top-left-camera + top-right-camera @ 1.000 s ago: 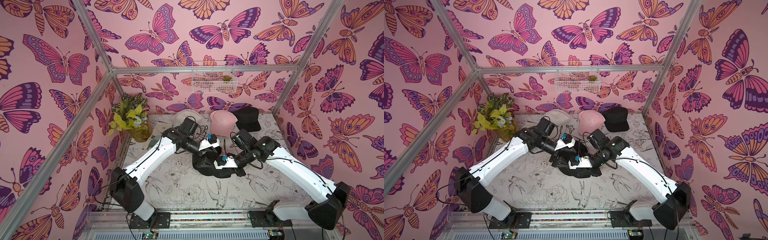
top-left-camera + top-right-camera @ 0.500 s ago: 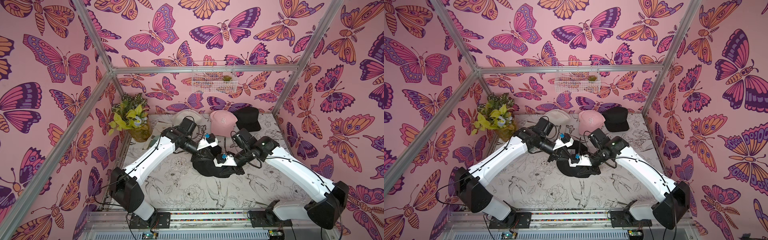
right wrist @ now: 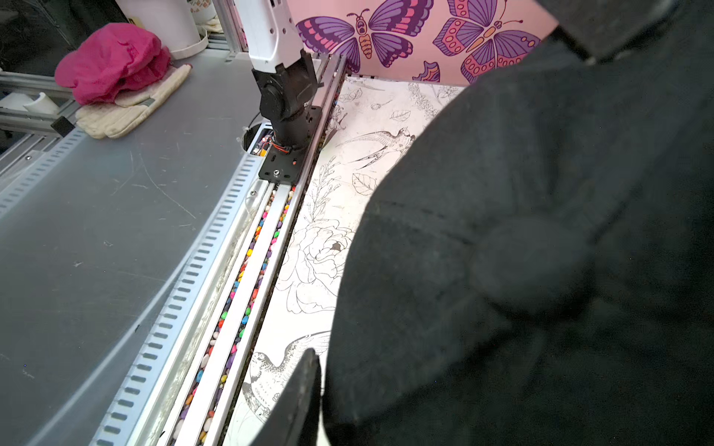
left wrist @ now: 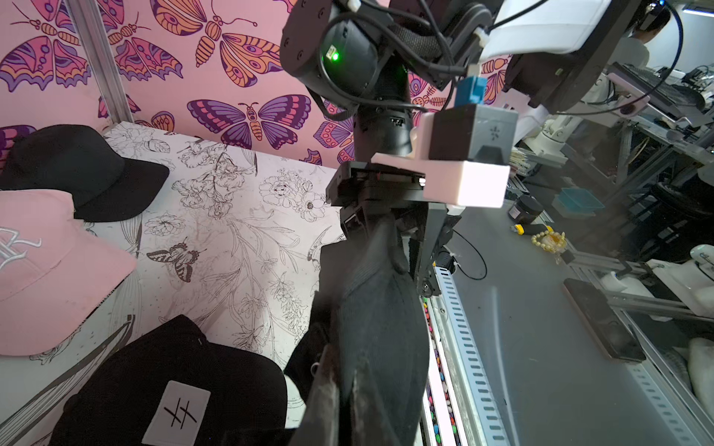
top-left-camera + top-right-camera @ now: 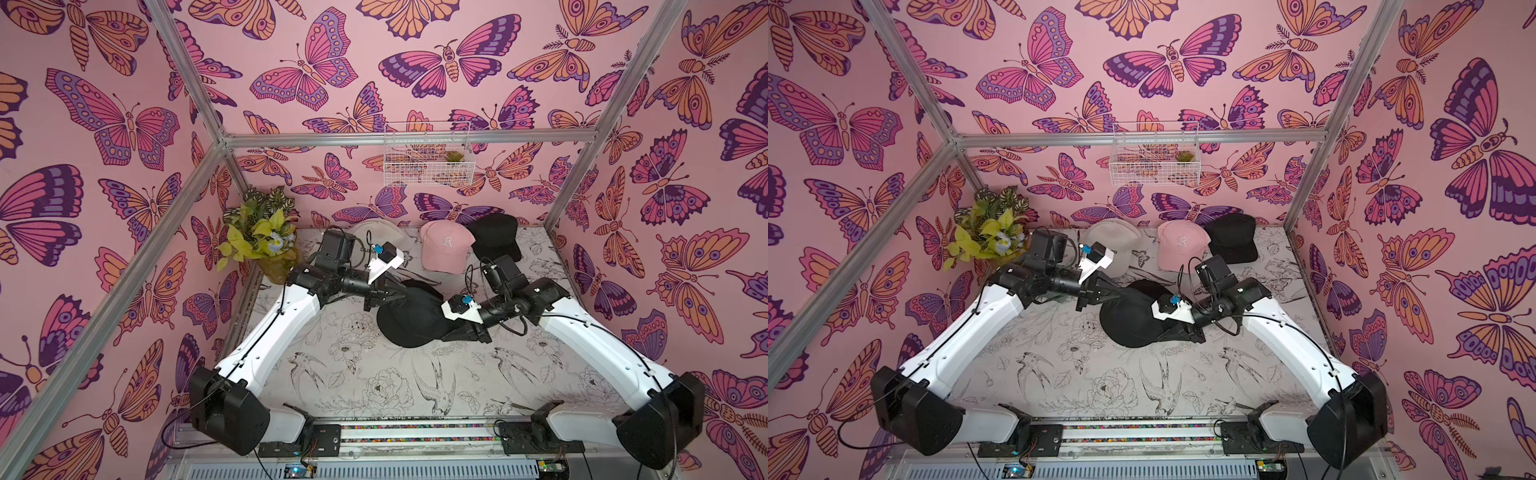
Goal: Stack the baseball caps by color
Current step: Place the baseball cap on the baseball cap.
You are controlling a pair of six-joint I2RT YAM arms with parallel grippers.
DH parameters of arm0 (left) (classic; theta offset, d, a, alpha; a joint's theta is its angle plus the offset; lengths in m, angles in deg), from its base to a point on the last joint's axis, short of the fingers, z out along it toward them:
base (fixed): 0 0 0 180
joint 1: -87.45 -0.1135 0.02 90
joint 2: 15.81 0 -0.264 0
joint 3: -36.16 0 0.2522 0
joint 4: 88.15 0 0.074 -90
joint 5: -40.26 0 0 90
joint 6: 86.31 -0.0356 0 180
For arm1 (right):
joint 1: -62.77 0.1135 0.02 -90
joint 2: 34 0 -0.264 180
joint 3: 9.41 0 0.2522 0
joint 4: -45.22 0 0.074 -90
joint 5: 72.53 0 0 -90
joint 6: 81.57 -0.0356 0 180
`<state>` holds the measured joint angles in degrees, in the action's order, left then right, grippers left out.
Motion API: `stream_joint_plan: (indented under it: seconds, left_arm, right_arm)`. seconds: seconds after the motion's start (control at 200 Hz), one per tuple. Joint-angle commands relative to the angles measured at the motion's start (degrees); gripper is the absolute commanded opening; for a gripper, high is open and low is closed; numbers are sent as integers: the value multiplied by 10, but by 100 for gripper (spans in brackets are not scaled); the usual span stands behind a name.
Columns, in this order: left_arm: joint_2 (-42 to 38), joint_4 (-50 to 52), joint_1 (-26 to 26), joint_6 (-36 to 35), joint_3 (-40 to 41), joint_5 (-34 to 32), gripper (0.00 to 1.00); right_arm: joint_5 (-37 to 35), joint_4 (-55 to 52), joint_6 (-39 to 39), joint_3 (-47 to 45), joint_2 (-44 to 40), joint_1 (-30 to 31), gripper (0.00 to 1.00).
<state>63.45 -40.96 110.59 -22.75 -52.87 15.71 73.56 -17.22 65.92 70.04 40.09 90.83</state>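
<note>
Clamping the black cap's (image 5: 409, 326) eleven o'clock rim, left gripper (image 5: 400, 293) may twist it if right gripper (image 5: 451, 332), four o'clock, opening unclear, snags

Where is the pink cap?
In both top views the pink cap sits at the back of the table, between the cream cap and a black cap.
</note>
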Motion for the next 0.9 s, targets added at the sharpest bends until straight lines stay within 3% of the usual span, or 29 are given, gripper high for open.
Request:
stream_joint_plan:
  seconds: [0.0, 0.185, 0.395, 0.706, 0.896]
  left_arm:
    - [-15, -37, -12, 24, 15, 24, 0]
    - [-8, -45, -20, 27, 25, 26, 0]
    - [-6, -52, -23, 28, 36, 14, 0]
    - [-3, -70, -34, 38, 51, 2, 0]
    - [0, -75, -38, 39, 54, 2, 0]
  right_arm:
    - [45, -11, 18, -6, 9, -15, 32]
    - [85, -25, 37, -6, 10, -44, 32]
    - [78, -33, 36, -4, 12, -51, 37]
    - [72, -2, -88, 23, 39, -76, 37]
    - [86, -2, -100, 22, 43, -92, 35]
